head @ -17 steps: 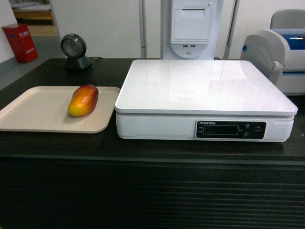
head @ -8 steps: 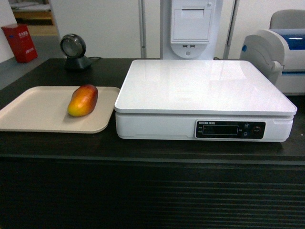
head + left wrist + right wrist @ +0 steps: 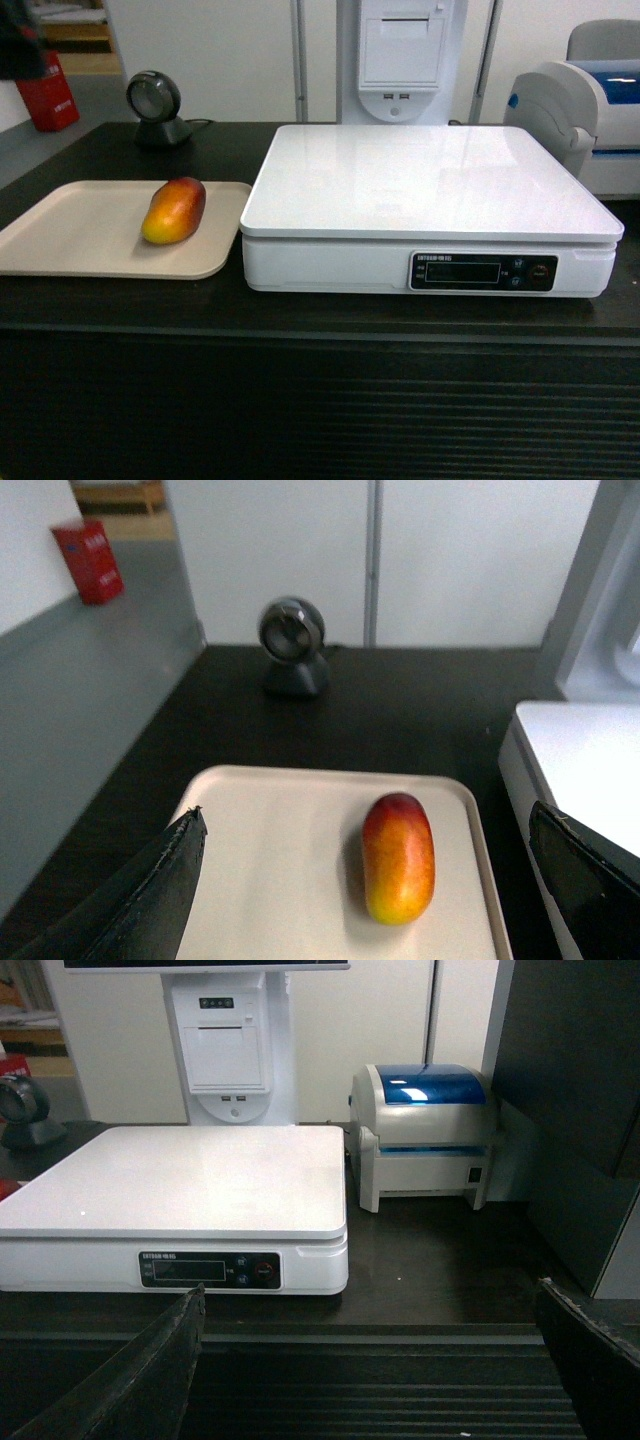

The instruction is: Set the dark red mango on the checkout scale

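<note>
While the dark red mango [image 3: 175,210] lies on the beige tray [image 3: 60,235] beside the scale [image 3: 430,180] on the checkout [image 3: 300,310], both the left gripper [image 3: 365,890] and right gripper [image 3: 365,1360] are wide open and empty, so grasping and placing remain.

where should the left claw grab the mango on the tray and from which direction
Probably from above, across the dark red mango at its middle. It lies flat on the beige tray, long axis pointing away from the left claw, whose open fingers still have to go either side of its narrow width.
</note>
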